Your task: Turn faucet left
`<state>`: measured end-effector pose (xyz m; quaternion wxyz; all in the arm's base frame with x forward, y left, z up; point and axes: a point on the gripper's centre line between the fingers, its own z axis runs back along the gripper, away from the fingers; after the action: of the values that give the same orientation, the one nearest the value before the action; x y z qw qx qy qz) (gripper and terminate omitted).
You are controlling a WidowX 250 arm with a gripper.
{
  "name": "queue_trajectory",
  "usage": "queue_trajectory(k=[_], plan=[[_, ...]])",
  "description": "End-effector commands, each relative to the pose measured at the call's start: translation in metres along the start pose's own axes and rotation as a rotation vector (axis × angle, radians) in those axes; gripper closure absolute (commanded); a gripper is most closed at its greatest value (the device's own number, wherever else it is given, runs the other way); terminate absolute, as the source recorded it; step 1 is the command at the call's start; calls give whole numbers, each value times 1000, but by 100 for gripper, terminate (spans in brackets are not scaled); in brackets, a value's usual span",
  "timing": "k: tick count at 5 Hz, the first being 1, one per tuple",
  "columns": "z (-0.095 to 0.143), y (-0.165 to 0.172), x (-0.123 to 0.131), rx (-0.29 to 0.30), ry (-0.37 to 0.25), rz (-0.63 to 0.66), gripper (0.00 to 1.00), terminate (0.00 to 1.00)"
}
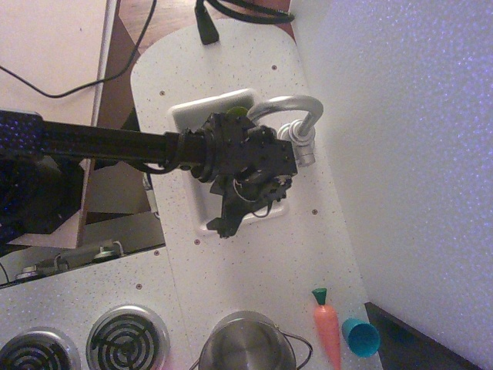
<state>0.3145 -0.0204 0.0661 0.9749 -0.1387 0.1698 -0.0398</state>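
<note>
Seen from above, we find a white speckled toy kitchen counter running down the middle of the view, with a pale wall on its right side. Set into the counter is a shallow white rectangular sink basin, of which we see the upper left corner and the lower edge. At the right edge of that basin stands the shiny silver-grey toy faucet: its ribbed round base sits just beside the basin's right rim, and its arched gooseneck spout curves from the base up and over to the left, ending above the upper part of the basin. A long black robot arm enters from the left and crosses the counter horizontally. At its end the black gripper hangs over the basin, its wrist block lying just left of the faucet base and under the arch of the spout; the dark fingers point down and to the left, and we cannot tell whether they are spread or closed, nor whether they touch anything. Toward the bottom we note a steel pot with a wire handle, an orange toy carrot with a green top, a small turquoise plastic cup lying beside the carrot, and two coiled grey stove burners at lower left
</note>
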Motion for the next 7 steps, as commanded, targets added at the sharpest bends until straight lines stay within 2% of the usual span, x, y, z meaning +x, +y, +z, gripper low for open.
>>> queue_trajectory(k=[1, 2, 3, 4, 5, 6, 7], plan=[[0, 0, 0, 0, 0, 0, 0, 0], [-27, -5, -17, -50, 86, -4, 0, 0], [-65, -23, -32, -87, 255, 6, 0, 0], [-79, -43, -44, -197, 369, 20, 0, 0], [-68, -28, -50, -241, 263, 143, 0, 0], [-29, 4, -41, -440, 94, 259, 0, 0], [-5, 12, -40, -520, -53, 316, 0, 0]])
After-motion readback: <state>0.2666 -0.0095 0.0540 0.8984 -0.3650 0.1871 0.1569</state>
